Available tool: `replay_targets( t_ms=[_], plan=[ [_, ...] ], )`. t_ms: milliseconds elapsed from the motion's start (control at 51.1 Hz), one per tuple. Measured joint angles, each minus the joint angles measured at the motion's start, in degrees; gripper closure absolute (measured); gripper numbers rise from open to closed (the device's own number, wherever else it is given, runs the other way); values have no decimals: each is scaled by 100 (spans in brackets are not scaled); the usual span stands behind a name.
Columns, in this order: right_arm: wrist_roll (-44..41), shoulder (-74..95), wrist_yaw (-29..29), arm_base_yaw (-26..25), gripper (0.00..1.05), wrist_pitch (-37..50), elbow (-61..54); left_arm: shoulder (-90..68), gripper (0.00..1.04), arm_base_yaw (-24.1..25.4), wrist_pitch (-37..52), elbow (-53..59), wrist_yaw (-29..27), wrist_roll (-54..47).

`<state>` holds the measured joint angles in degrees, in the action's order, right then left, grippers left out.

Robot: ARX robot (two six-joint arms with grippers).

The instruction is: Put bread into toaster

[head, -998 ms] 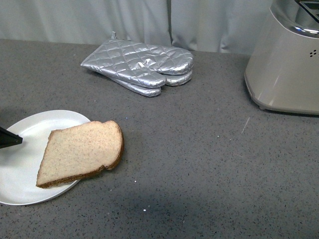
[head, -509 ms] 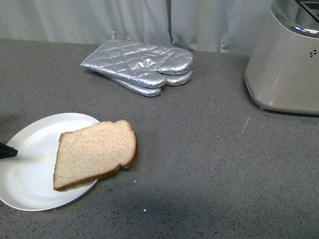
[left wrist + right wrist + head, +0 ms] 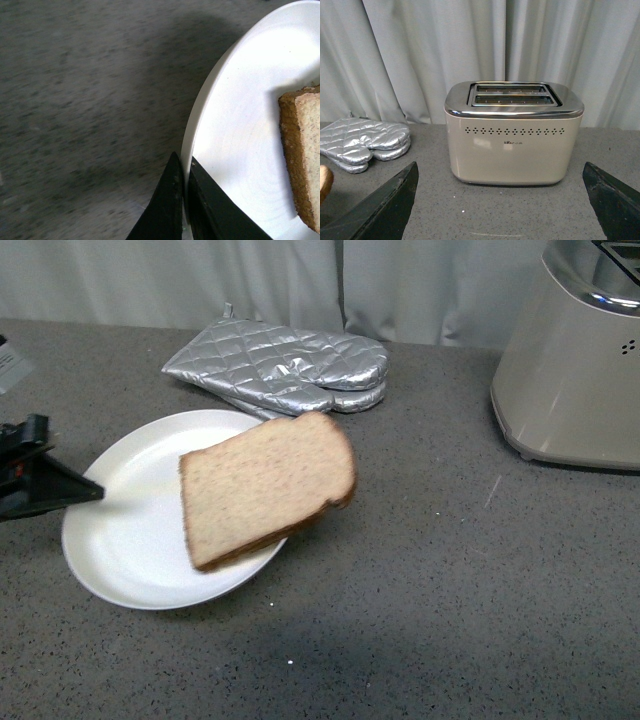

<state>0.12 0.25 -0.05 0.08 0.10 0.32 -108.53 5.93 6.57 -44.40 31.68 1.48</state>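
My left hand (image 3: 98, 490) pinches the rim of the round white plate (image 3: 125, 550), with its black fingers (image 3: 167, 200) shut tight on the thin edge. The bread (image 3: 265, 490) is a flat brown slice with a dark crust. It lies on the plate and sticks out over the side nearer the toaster (image 3: 570, 380). The toaster is smooth beige metal with round corners, and it stands well apart on the speckled grey table (image 3: 450, 600). My right hand (image 3: 500, 167) is wide open and holds nothing. Shiny quilted mitts (image 3: 280, 365) lie just behind the plate.
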Motion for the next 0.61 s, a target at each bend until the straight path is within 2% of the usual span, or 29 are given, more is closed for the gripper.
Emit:
replay_targets(
  t_ms=[117, 254, 352, 489, 606],
  plan=[
    [-2, 0, 0, 0, 9, 0, 0, 37, 101, -643, 264, -9, -70, 525],
    [-2, 0, 0, 0, 9, 0, 0, -146, 101, -1709, 566, -247, -328, 1300],
    [0, 0, 0, 0, 9, 0, 0, -448, 101, -2251, 656, -549, -487, 1635],
    [0, 0, 0, 0, 9, 0, 0, -1001, 101, -2837, 658, -1047, -704, 1843],
    [-2, 0, 0, 0, 9, 0, 0, -1399, 101, -3130, 640, -1480, -894, 2026]
  ],
)
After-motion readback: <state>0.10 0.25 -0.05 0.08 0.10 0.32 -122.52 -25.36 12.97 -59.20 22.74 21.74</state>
